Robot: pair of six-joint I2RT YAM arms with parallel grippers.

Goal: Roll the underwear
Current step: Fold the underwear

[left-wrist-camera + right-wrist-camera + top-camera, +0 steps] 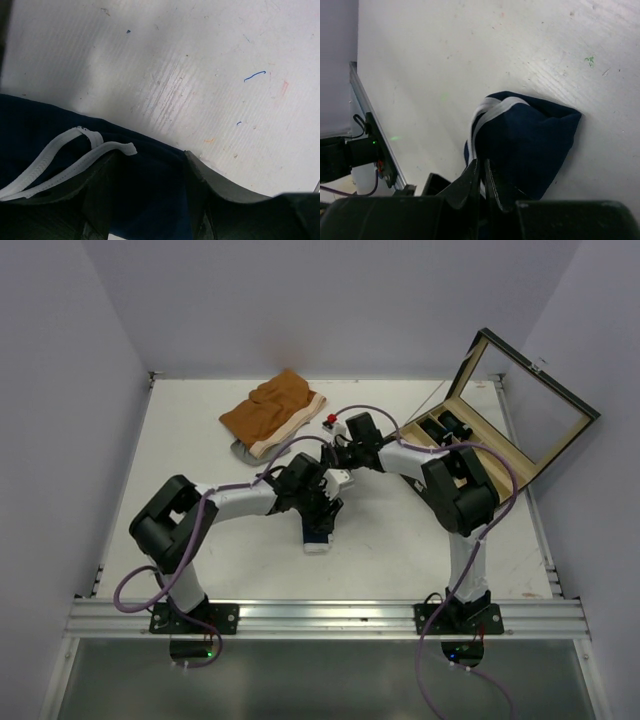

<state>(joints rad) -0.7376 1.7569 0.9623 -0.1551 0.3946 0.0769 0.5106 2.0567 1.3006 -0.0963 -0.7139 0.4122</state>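
Note:
The underwear (318, 538) is a small navy bundle with white trim, lying mid-table under both grippers. In the left wrist view its navy fabric (45, 130) and a loop of white trim (75, 150) lie between my left gripper's (150, 156) fingers, which stand apart and open around the cloth. From above, the left gripper (322, 508) sits right over the bundle. My right gripper (338, 468) reaches in from the far side. Its fingers (482, 164) are pressed together on the near edge of the underwear (530, 140), where the white trim runs into them.
Orange-brown shorts (272, 412) lie at the back left on a grey garment (243, 452). The small red object (331, 420) is part of my right gripper's camera mount. An open wooden box (470, 440) with its lid up stands at the right. The front rail (370, 140) is close.

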